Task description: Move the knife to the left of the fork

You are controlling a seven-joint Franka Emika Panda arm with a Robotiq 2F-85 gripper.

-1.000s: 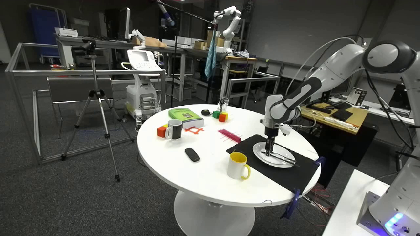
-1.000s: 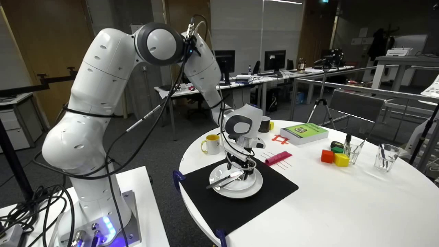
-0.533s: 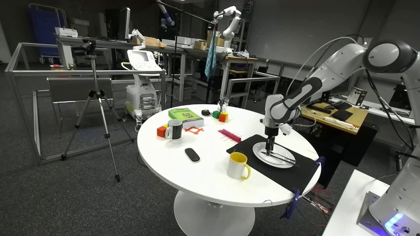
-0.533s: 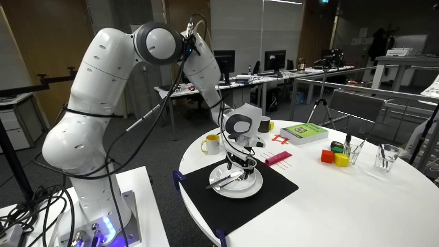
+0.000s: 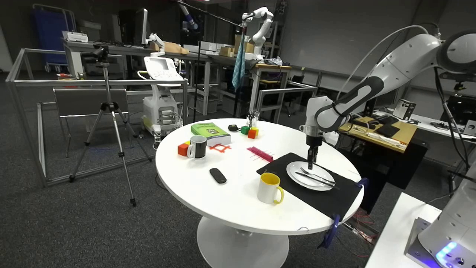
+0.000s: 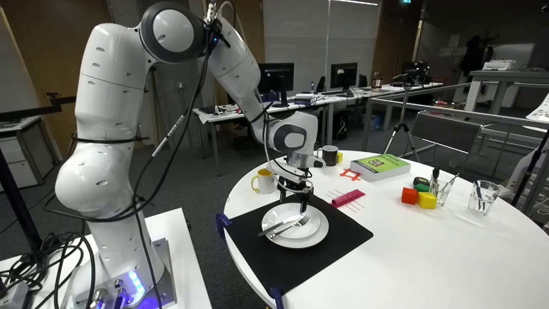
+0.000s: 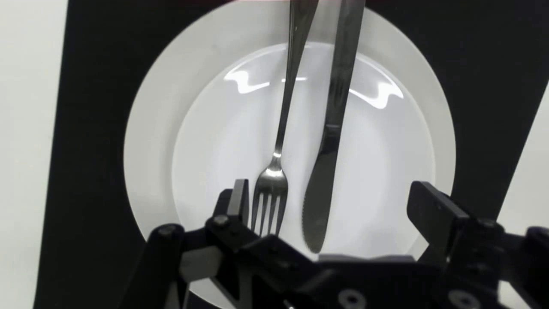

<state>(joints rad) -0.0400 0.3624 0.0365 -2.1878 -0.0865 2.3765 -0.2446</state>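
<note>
Metal fork [image 7: 292,77] beside serrated knife [image 7: 333,128] on glossy round white plate [image 7: 156,141], black tool [image 7: 330,188] above, jaws wide apart.

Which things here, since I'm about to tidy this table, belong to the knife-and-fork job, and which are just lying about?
For the job:
table knife
fork
white plate under both
pincer, open, over it

Just lying about:
yellow-and-white mug
black-and-white mug
green-covered book
coloured blocks
drinking glasses
apparent remote control
unidentified pink object
</note>
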